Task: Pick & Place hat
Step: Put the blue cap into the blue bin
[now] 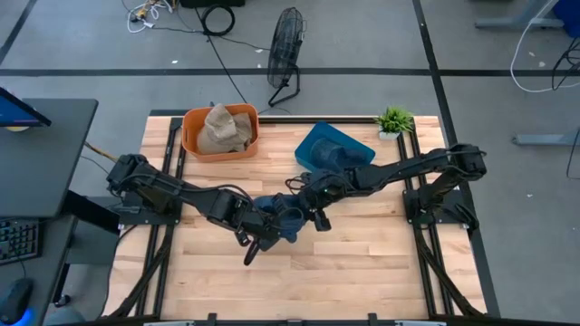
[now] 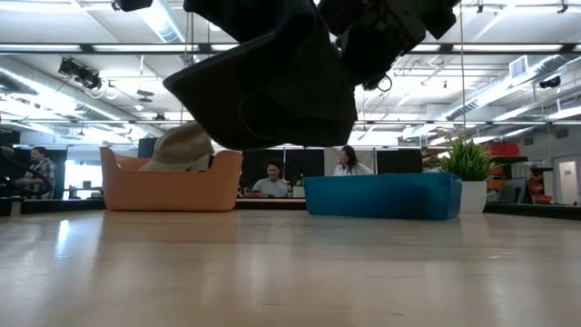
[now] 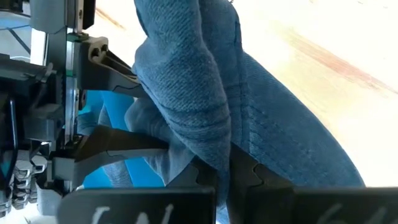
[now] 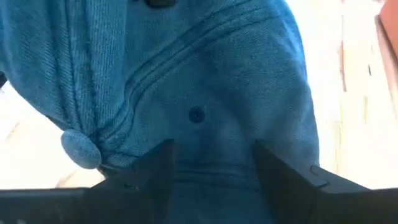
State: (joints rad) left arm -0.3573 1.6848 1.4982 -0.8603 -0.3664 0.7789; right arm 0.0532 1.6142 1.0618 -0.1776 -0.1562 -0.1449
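A blue denim hat [image 1: 286, 220] hangs in the air over the middle of the table, between both grippers; in the low view the hat [image 2: 272, 86] is clear of the tabletop. My left gripper [image 3: 222, 171] comes from the table's left and is shut on it. My right gripper [image 4: 214, 165] reaches in from the right and is part open around its crown. A tan hat [image 1: 220, 129] lies in an orange basket [image 1: 192, 136] at the far left. A blue bin [image 1: 333, 147] stands at the far side. My left gripper pinches a fold of the denim [image 3: 214, 146] between its two fingers [image 3: 255, 177]; more than one layer is bunched there. The hat is lifted clear and hangs by the fingers. My right gripper has the hat's crown [image 4: 211, 143] between its fingers [image 4: 158, 168], near the top button [image 4: 81, 149] and an eyelet [image 4: 196, 115]. The cloth bulges between the spread fingers, lifted clear of the table.
A small potted plant [image 1: 394, 119] stands at the far right corner, next to the blue bin [image 2: 381, 195]. The orange basket [image 2: 172, 191] is at the far left. Bare wood [image 1: 362, 263] lies on the near half. A fan [image 1: 285, 54] stands on the floor beyond.
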